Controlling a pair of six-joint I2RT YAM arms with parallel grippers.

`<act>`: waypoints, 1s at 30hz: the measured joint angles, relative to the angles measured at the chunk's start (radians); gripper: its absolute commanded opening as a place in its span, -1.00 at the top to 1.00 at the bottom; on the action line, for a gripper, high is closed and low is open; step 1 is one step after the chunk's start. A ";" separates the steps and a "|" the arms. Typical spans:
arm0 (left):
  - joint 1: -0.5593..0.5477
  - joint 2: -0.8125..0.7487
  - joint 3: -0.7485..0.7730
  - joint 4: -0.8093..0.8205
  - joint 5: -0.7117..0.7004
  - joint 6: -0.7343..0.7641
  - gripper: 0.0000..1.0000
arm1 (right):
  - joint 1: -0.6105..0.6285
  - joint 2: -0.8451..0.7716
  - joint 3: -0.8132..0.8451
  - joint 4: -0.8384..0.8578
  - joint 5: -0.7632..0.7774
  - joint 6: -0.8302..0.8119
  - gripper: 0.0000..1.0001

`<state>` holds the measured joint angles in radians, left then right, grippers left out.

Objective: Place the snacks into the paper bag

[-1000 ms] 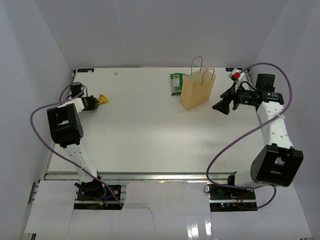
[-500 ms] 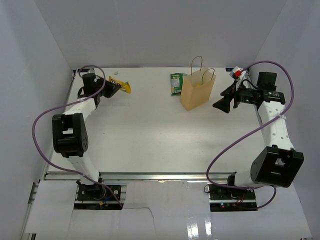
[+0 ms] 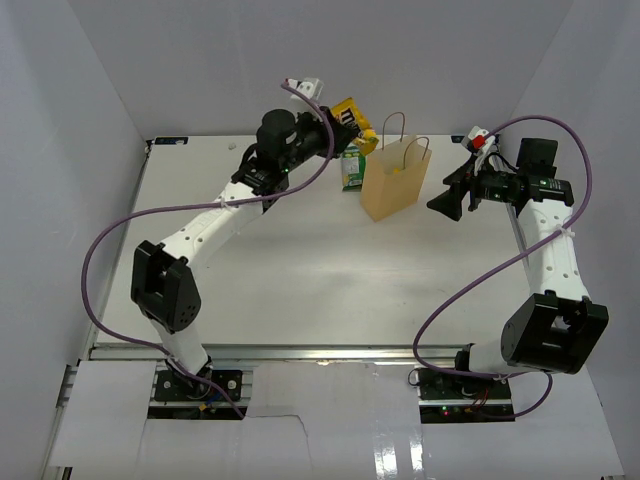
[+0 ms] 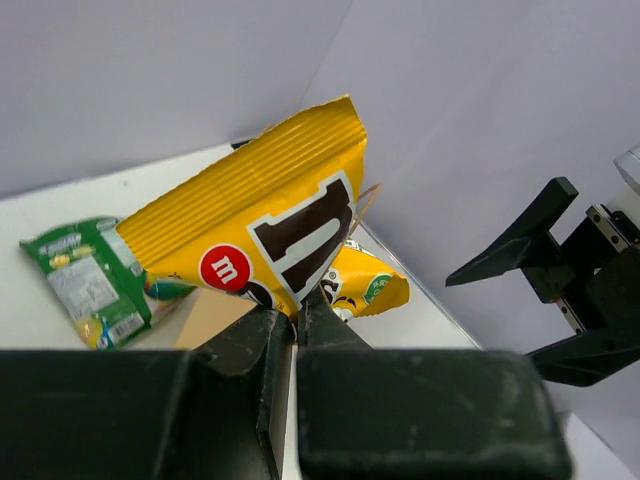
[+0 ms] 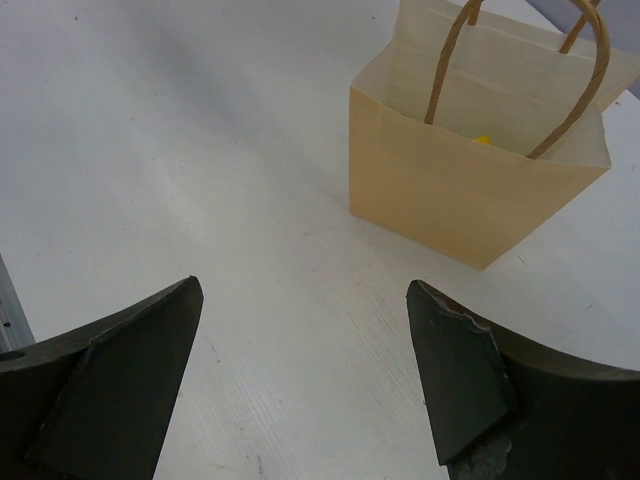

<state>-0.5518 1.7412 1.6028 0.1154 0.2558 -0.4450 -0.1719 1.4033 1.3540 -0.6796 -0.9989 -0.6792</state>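
Observation:
My left gripper point(image 3: 338, 127) is shut on a yellow packet point(image 3: 353, 122) and holds it in the air just left of the paper bag's point(image 3: 395, 183) top. In the left wrist view the yellow packet point(image 4: 262, 215) sticks up from my shut gripper point(image 4: 297, 312). A green pouch point(image 3: 351, 167) lies flat behind the bag's left side; it shows in the left wrist view point(image 4: 88, 275) too. My right gripper point(image 3: 447, 200) is open and empty, right of the bag. In the right wrist view the bag point(image 5: 470, 170) stands open with something yellow point(image 5: 483, 140) inside, beyond my open gripper point(image 5: 305, 350).
White walls enclose the table point(image 3: 300, 270) on the left, back and right. A metal rail point(image 3: 300, 352) runs along the near edge. Purple cables loop from both arms.
My left arm has swung from the far left of the table across to the bag, lifting the yellow packet with it. My right gripper has stayed about where it was.

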 measured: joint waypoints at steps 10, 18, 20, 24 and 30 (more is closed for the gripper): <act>-0.161 0.313 0.368 -0.007 -0.282 0.305 1.00 | -0.011 -0.013 -0.013 0.000 -0.002 0.003 -0.77; -0.215 0.478 0.496 -0.032 -0.454 0.394 1.00 | -0.024 -0.038 -0.032 0.001 -0.011 0.007 -0.77; -0.221 0.481 0.497 -0.041 -0.469 0.404 1.00 | -0.025 -0.039 -0.039 0.001 -0.015 0.010 -0.77; -0.231 0.481 0.497 -0.033 -0.486 0.407 0.58 | -0.025 -0.039 -0.042 0.001 -0.021 0.017 -0.77; -0.233 0.481 0.497 -0.032 -0.501 0.403 -0.09 | -0.025 -0.039 -0.042 0.001 -0.026 0.018 -0.77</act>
<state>-0.7853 2.2219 2.0995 0.0834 -0.2451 -0.0418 -0.1970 1.3640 1.3117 -0.6785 -1.0245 -0.6609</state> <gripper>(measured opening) 0.495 0.886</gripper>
